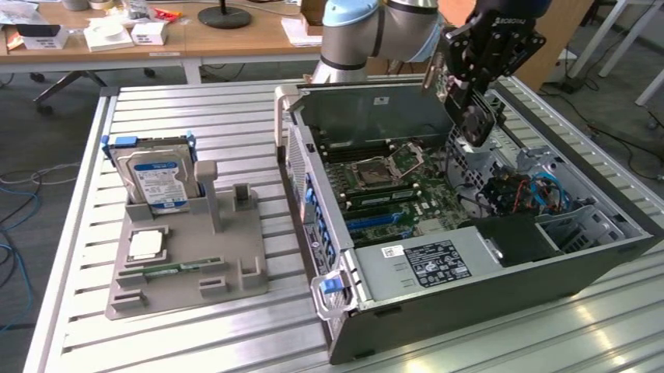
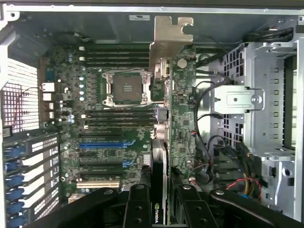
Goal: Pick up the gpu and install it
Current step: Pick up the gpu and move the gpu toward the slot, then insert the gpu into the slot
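Item: gpu (image 1: 477,118) (image 2: 183,109), held edge-on in the air over the open computer case (image 1: 467,311), above the motherboard (image 1: 400,194), with its silvery bracket (image 2: 171,35) at the end far from the gripper (image 1: 469,78) (image 2: 164,209).
Claw: pinching the card between its fingers (image 2: 137,206).
Grey holder (image 1: 186,291) beside the case: hard drive (image 1: 155,175) upright, memory stick (image 1: 171,270) flat.
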`<state>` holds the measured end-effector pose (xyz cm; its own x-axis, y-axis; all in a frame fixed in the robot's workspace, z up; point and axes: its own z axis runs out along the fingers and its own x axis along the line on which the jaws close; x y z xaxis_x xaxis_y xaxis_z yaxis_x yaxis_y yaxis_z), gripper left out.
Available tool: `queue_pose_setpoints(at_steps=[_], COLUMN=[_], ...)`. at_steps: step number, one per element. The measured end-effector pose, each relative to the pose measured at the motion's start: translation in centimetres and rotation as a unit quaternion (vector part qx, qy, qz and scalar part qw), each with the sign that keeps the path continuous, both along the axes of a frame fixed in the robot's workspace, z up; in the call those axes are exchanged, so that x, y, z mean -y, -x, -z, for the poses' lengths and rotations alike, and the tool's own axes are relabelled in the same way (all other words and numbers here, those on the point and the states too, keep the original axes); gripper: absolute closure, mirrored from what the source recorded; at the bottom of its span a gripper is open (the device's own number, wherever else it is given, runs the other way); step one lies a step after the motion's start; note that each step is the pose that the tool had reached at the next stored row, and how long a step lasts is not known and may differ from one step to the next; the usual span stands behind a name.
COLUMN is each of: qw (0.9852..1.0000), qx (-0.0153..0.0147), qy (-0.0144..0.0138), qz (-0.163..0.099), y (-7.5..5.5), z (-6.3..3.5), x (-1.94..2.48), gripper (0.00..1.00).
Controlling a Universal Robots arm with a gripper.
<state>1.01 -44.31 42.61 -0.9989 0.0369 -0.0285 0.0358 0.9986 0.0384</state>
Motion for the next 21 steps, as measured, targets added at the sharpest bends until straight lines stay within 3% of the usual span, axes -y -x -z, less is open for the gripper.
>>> queue_pose_setpoints(at_steps=[13, 21], qw=[1.0000, 1.0000], qx=[0.0000, 0.0000], qy=[0.0000, 0.0000], qz=[0.000, 0.000], y=[-3.2, -3.3], z=[0.02, 0.02], x=[-0.02, -0.01], gripper=[0.74, 0.74])
